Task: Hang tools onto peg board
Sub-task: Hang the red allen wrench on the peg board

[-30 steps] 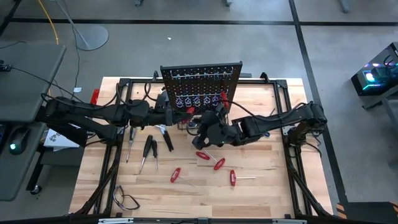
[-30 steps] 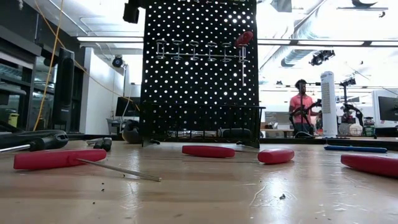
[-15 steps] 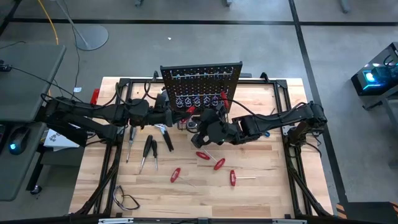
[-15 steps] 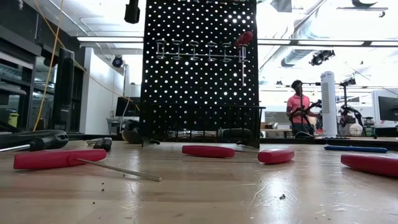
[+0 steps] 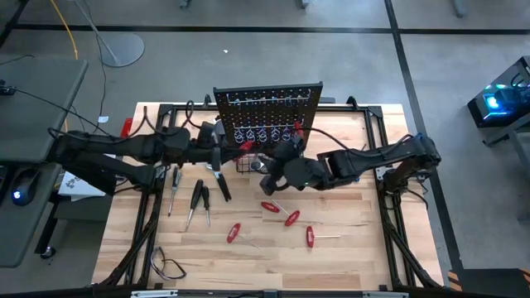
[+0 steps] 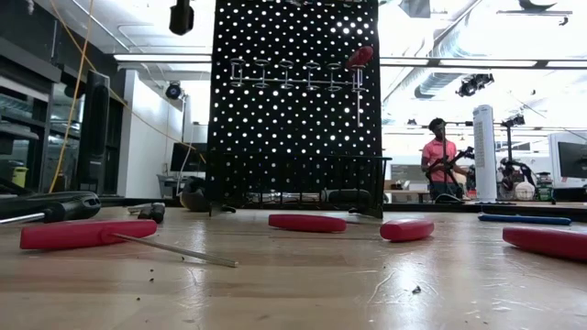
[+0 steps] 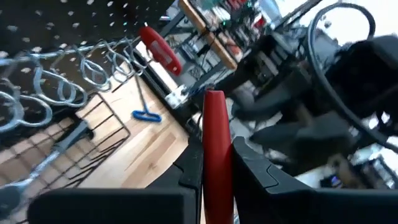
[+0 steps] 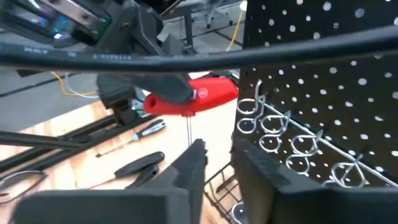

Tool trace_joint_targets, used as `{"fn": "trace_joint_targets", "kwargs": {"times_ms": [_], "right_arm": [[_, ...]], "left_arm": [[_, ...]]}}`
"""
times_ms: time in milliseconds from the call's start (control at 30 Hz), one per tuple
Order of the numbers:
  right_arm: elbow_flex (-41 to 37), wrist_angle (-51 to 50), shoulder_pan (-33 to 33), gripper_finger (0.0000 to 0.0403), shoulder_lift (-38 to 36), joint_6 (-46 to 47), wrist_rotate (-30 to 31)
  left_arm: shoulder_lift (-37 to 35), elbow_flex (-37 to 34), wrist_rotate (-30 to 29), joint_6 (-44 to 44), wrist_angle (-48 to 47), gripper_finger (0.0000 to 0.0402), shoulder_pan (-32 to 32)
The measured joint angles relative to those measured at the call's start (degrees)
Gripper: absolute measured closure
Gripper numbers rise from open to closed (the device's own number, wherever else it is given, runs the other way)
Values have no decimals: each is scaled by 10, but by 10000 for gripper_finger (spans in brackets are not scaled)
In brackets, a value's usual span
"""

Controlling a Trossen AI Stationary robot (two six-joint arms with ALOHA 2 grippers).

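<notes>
Nearest in the low view, red-handled screwdrivers lie on the bench, while near the high view's centre the left gripper pinches a red screwdriver before the peg board, the right gripper slightly spread, empty.

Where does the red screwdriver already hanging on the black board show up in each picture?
High view: hung screwdriver at the board's right end.
Low view: upper right of the board.
Left wrist view: top middle, beside the hooks.
Right wrist view: not in it.
Shared landmark: the row of wire hooks.
</notes>
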Motion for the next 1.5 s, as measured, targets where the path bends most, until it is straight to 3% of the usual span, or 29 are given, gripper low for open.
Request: {"fn": "trace_joint_targets", "kwargs": {"times_ms": [133,267,400,567,967,1367,1500], "right_arm": [[0,2,1,261,-22,36,-31],[1,33,-19,214,-26,64,-151],[0,45,-35,196,-26,69,-241],[0,51,-40,194,-26,67,-281],[0,44,-39,194,-25,-45,-276],[0,28,-39,195,-25,-68,-272],[0,28,-39,216,-25,-72,-267]], "left_arm": [[-17,1,56,80,-20,360,2],[1,30,113,165,-61,360,-5],[33,89,123,270,-131,360,-17],[64,152,101,382,-183,360,-28],[104,187,121,500,-203,360,-38],[107,188,70,524,-190,360,-53],[107,188,67,529,-184,360,-53]]}}
